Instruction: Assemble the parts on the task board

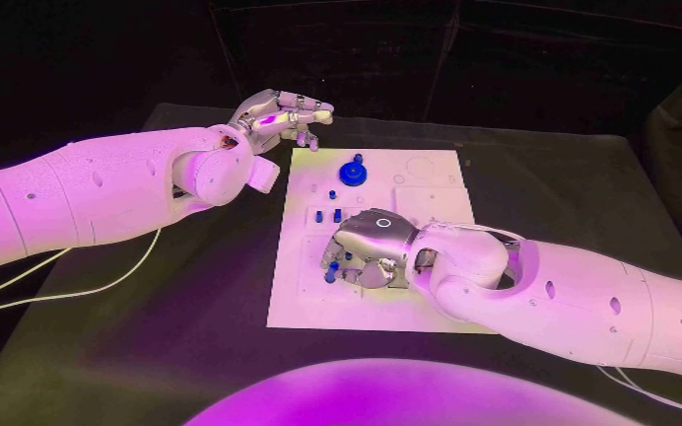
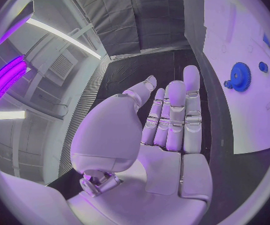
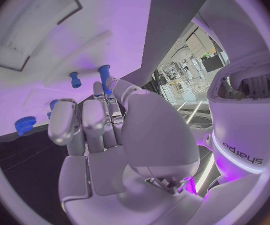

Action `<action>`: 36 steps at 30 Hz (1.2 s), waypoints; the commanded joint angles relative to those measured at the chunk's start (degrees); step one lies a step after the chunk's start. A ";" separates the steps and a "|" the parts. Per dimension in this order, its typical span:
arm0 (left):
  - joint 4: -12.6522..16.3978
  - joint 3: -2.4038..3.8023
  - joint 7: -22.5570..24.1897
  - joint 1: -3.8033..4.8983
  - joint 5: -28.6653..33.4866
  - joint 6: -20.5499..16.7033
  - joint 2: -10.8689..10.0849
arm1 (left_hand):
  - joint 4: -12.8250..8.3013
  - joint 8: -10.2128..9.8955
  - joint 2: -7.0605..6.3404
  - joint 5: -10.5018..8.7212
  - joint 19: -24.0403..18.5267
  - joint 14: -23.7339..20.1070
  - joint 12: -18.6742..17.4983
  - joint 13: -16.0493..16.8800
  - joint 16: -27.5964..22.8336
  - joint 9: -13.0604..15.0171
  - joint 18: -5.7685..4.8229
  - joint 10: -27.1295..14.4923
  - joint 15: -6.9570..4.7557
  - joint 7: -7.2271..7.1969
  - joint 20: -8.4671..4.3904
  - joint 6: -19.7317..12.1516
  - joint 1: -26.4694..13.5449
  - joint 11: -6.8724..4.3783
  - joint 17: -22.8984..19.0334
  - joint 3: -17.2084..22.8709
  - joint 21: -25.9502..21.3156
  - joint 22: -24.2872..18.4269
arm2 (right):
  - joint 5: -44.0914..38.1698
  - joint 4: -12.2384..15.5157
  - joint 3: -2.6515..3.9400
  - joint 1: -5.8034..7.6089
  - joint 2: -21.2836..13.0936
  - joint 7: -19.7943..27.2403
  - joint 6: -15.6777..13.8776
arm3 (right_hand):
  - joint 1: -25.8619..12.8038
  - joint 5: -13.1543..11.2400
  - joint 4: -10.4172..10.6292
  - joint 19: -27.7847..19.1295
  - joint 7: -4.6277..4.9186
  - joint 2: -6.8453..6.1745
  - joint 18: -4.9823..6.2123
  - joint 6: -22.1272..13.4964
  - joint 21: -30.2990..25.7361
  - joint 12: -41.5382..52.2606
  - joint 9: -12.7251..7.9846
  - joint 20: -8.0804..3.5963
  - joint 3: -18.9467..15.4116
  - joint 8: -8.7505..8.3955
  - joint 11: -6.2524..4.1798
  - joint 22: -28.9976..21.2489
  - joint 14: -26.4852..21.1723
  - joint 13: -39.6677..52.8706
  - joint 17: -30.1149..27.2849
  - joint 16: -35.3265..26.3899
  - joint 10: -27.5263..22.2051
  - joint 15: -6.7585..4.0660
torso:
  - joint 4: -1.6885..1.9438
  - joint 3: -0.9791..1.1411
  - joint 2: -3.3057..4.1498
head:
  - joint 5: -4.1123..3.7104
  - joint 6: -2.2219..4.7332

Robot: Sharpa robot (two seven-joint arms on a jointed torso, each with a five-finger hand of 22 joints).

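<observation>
The right hand [image 1: 367, 248] sat low over the board's [image 1: 427, 310] lower middle in the head view, fingers curled down around a blue peg [image 1: 331, 272] at its fingertips; whether it truly gripped the peg I cannot tell. In the right wrist view a peg [image 3: 104, 75] stood just past the fingers [image 3: 64, 122]. A loose pinch could tip the peg or knock the small pegs [image 1: 337, 215] just above. The left hand [image 1: 277, 115] hovered released at the board's upper left corner, over the desk [image 1: 199, 347], holding nothing. The gear [image 1: 353, 171] stood upper middle, well apart from both hands.
</observation>
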 commanded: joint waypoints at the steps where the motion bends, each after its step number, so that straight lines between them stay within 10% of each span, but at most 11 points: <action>1: 0.00 0.05 0.16 0.08 0.21 0.63 0.08 | 0.13 0.27 0.41 0.09 0.23 -0.41 0.28 -0.07 -0.19 0.05 0.25 -0.15 0.15 0.08 0.24 -0.22 -0.01 0.19 -0.09 0.11 -0.37 -0.07 | -0.90 -0.06 0.01 0.06 0.20 0.19 1.55 | -0.54 -0.38 -0.14 -0.14 -0.03 0.00 -0.91 -0.09 -0.09 -0.45 0.02 0.23 0.47 -0.03 0.21 -0.16 0.11 -0.09 -0.10 0.07 -0.02 0.21 | 0.00 0.00 0.00 | 0.02 0.07; 25: -0.10 0.04 -0.14 0.08 0.21 0.69 0.13 | 0.22 0.52 0.77 0.10 0.27 -0.52 0.43 -0.12 -0.24 0.06 0.26 -0.30 0.16 0.08 0.26 -0.40 -0.01 0.19 -0.34 0.29 -0.50 -0.24 | -0.10 -0.38 0.00 0.07 0.32 1.87 0.06 | -4.95 5.14 -0.10 -5.88 -0.08 -3.73 0.76 -9.09 -5.32 -0.64 -0.20 1.58 -3.49 -0.26 2.04 -7.79 -2.23 -0.35 -6.73 -4.18 -11.97 1.73 | -0.02 -0.01 0.00 | -0.17 0.15; 36: -0.14 0.04 -0.31 0.08 0.21 0.86 0.05 | 0.22 0.52 0.78 0.10 0.27 -0.52 0.43 -0.12 -0.24 0.06 0.26 -0.31 0.16 0.08 0.26 -0.40 0.00 0.19 -0.35 0.30 -0.51 -0.25 | 2.20 0.72 0.00 0.07 -1.41 2.48 -5.11 | -4.35 6.09 0.13 -7.66 -0.08 -2.69 1.35 -12.58 -7.84 0.68 -0.13 2.11 -9.64 -0.23 2.56 -10.90 -3.42 -0.17 -10.01 -6.27 -15.71 2.20 | -0.10 0.04 -0.05 | -0.19 0.28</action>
